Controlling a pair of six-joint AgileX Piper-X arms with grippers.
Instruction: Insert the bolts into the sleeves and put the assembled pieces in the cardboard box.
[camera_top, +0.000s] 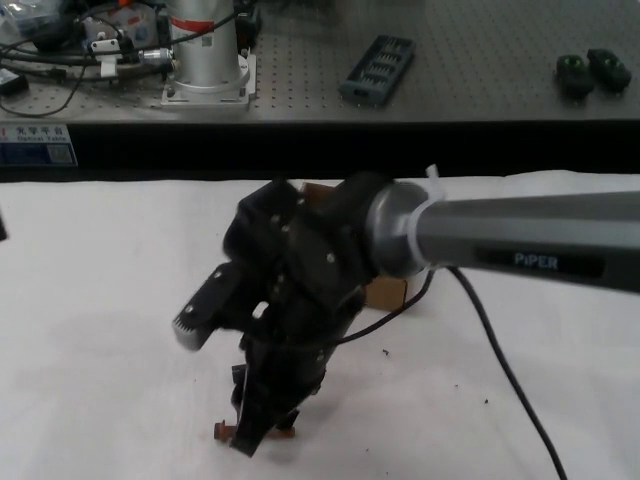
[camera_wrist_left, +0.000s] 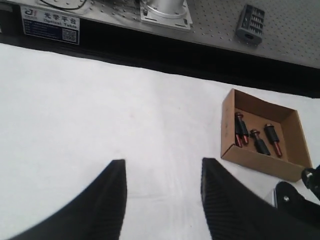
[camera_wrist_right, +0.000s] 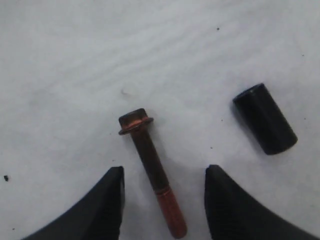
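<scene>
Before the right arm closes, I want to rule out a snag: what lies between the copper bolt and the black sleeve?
Nothing but bare white cloth; the right wrist view shows the bolt and the sleeve lying apart on it.

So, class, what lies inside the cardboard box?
Inside the cardboard box lie at least three assembled pieces: black sleeves with reddish bolt ends showing. Its near wall hides the floor strip behind it, and the sleeves cover the bolt shanks.
</scene>
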